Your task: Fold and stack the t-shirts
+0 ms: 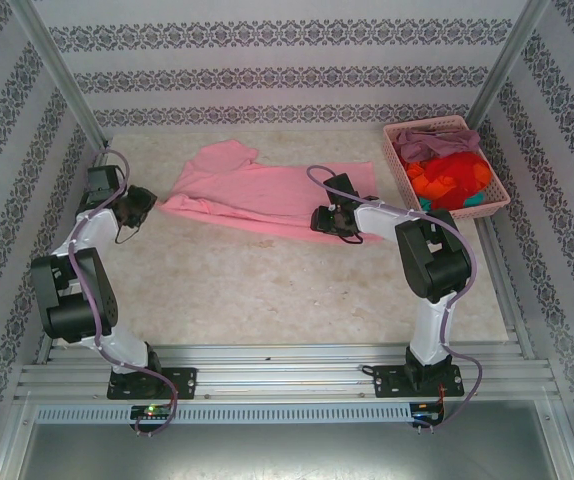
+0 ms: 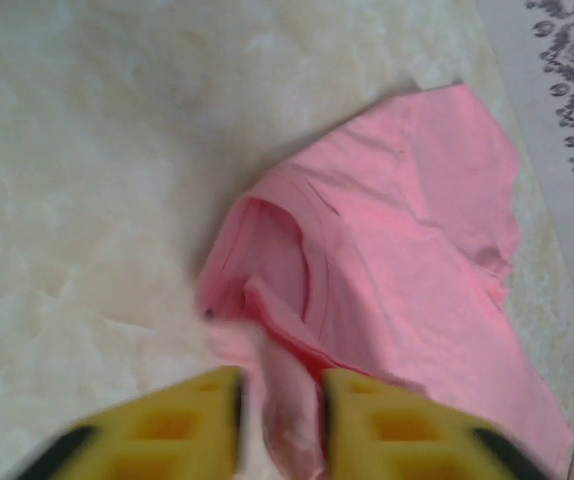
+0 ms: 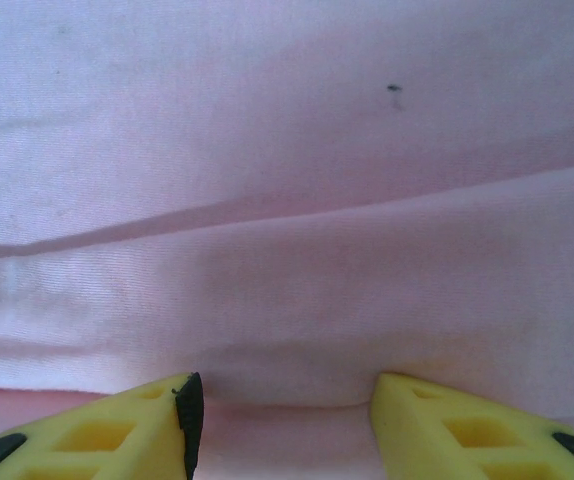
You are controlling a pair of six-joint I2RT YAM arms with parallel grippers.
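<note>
Currently on the table: one light pink t-shirt [image 1: 257, 190] lies loosely spread and creased on the table [image 1: 267, 290], toward 12 o'clock in the top view.
Shirt axis: its long axis runs roughly 9 to 3 o'clock, with the collar opening [image 2: 272, 260] at the 9 o'clock end.
Left gripper [image 1: 137, 208]: it sits at the shirt's 9 o'clock tip. Its wrist camera shows the yellow fingers [image 2: 202, 420] drawn close together with a fold of pink cloth loose in the narrow gap, just short of the collar.
Right gripper [image 1: 332, 220]: it rests low on the shirt's near edge, toward the 3 o'clock end. Its fingers [image 3: 147, 420] stand well apart, tips down on the cloth [image 3: 287, 200], with a low ridge of fabric between them (nothing looks clamped).
Key relation: the shirt's body lies at 3 o'clock from the left gripper and at about 10 o'clock from the right one. Each arm tends the end on its own side.
Likely step: flattening or squaring the shirt for a first fold. I judge the fold turns on both ends moving together across the long axis.
Waiting: a mauve shirt [image 1: 437, 140] and an orange-red shirt [image 1: 447, 178] are heaped in the pink lattice basket [image 1: 399, 160] at 2 o'clock, nearer the right arm.
Progress: early, with nothing folded or stacked.
</note>
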